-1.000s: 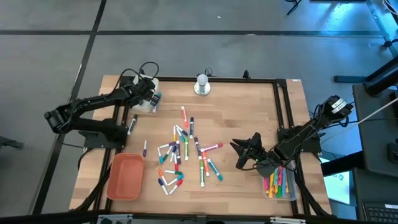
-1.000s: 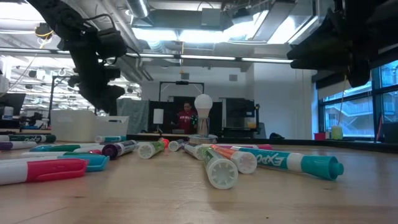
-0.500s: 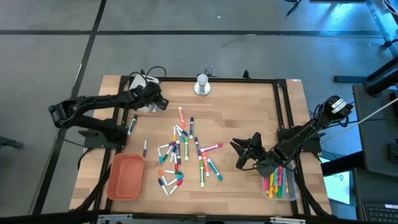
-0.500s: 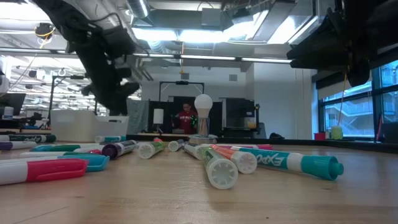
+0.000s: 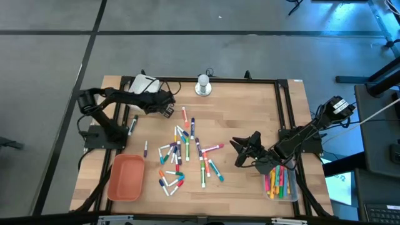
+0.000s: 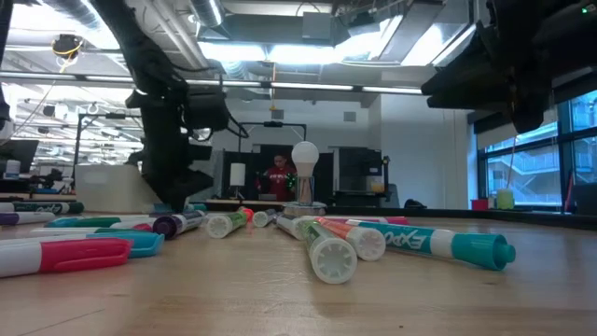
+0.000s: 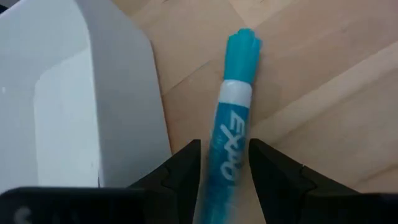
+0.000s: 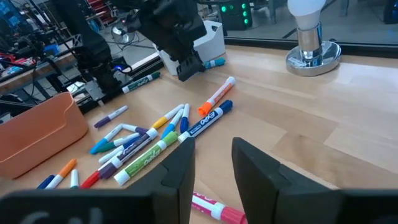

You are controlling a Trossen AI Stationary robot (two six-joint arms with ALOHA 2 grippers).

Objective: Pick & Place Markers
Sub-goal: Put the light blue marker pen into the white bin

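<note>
Left wrist view: our left gripper (image 7: 224,163) straddles a teal marker (image 7: 234,130) with its fingers (image 7: 183,168) parted, each just beside the barrel; we cannot tell whether they touch it. A white tray (image 7: 81,99) sits just beside it. On the high view this gripper (image 5: 167,110) is at 11 o'clock, the marker pile (image 5: 184,153) at centre. Our right gripper (image 5: 240,152) hovers at 4 o'clock, fingers spread, by a clear tray (image 5: 292,192) holding markers.

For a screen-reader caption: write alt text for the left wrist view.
A teal-capped, white-banded Expo marker lies on the pale wooden table, its near end between the open jaws of the left gripper, which straddle it without visibly clamping. A white plastic tray sits right beside the marker.
</note>
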